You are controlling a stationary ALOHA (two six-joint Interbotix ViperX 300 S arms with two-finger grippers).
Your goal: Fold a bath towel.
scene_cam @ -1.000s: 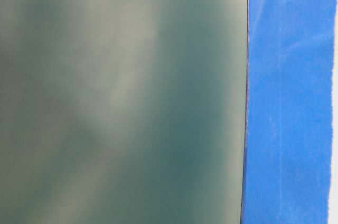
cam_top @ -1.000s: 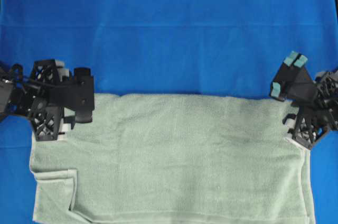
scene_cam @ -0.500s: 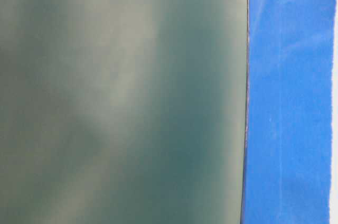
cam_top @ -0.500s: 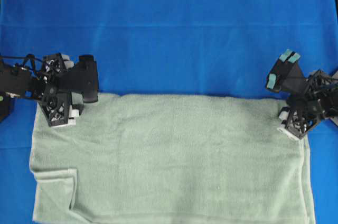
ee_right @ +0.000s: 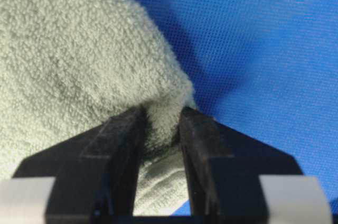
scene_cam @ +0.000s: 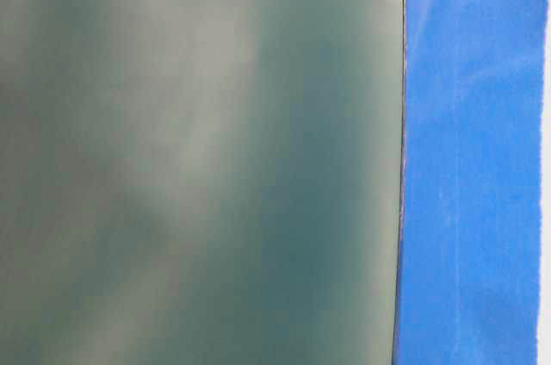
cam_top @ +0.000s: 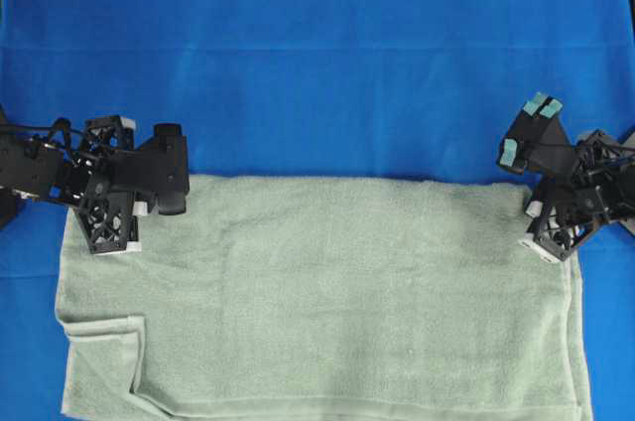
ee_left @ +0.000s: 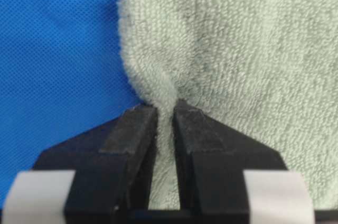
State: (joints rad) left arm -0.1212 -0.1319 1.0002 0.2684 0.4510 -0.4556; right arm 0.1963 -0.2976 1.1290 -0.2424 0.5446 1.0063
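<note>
The pale green bath towel [cam_top: 337,292] lies flat on the blue cloth [cam_top: 317,64], reaching the near edge of the overhead view. My left gripper [cam_top: 111,227] sits on its far left corner. In the left wrist view the left gripper [ee_left: 165,110] is shut on a raised ridge of the bath towel [ee_left: 237,49] at its edge. My right gripper [cam_top: 551,237] is at the far right corner. In the right wrist view the right gripper [ee_right: 161,115] is partly shut on a bunched lump of the bath towel [ee_right: 68,60], with the hem showing between the fingers.
The towel's near left corner is turned over in a small flap [cam_top: 104,332]. Blue cloth lies beyond the towel's far edge. The table-level view shows only a blurred grey-green mass [scene_cam: 198,158] and a strip of blue cloth [scene_cam: 473,167].
The left gripper went from open to shut and the right one from open to partly shut on the towel's far corners. The left one came down onto the towel, and the right one shifted a little inward.
</note>
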